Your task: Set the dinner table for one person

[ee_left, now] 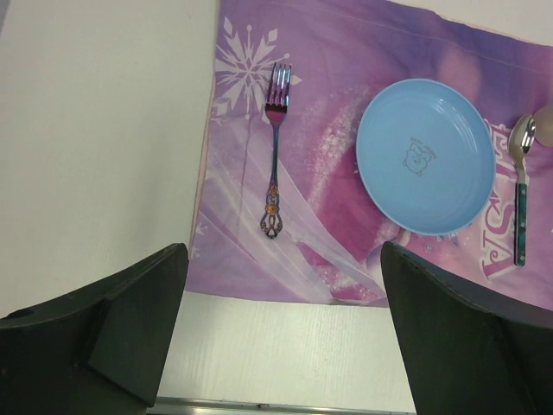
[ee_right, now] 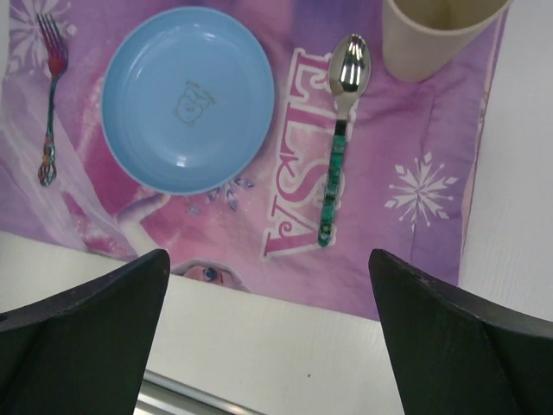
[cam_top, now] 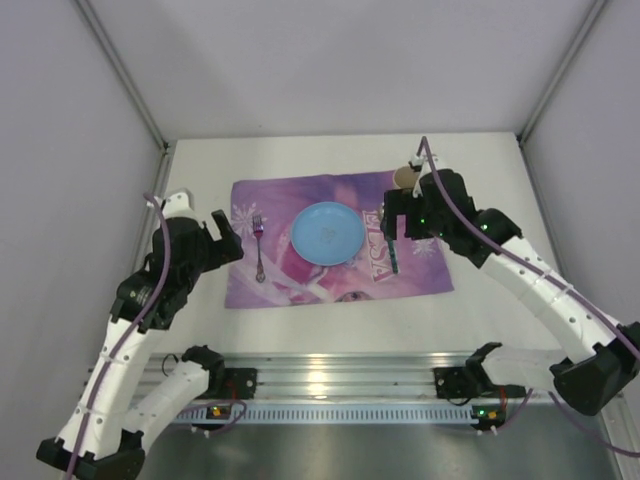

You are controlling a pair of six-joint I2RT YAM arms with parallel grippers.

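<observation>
A purple printed placemat (cam_top: 300,285) lies on the white dinner table (cam_top: 330,325). At its middle sits a blue plate (cam_top: 328,233). Left of the plate lies a fork (cam_top: 258,248), and right of it a green-handled spoon (ee_right: 340,130). A beige cup (ee_right: 436,30) stands upright at the mat's far right corner. My left gripper (cam_top: 225,240) hovers open at the mat's left edge, near the fork (ee_left: 273,156), holding nothing. Over the spoon area my right gripper (cam_top: 405,220) also hangs open and empty. The plate (ee_left: 426,156) shows in both wrist views.
A metal rail (cam_top: 340,378) runs along the table's near edge by the arm bases. Grey walls close in the table at the back and on both sides. Bare white tabletop (ee_left: 104,156) lies left of the mat.
</observation>
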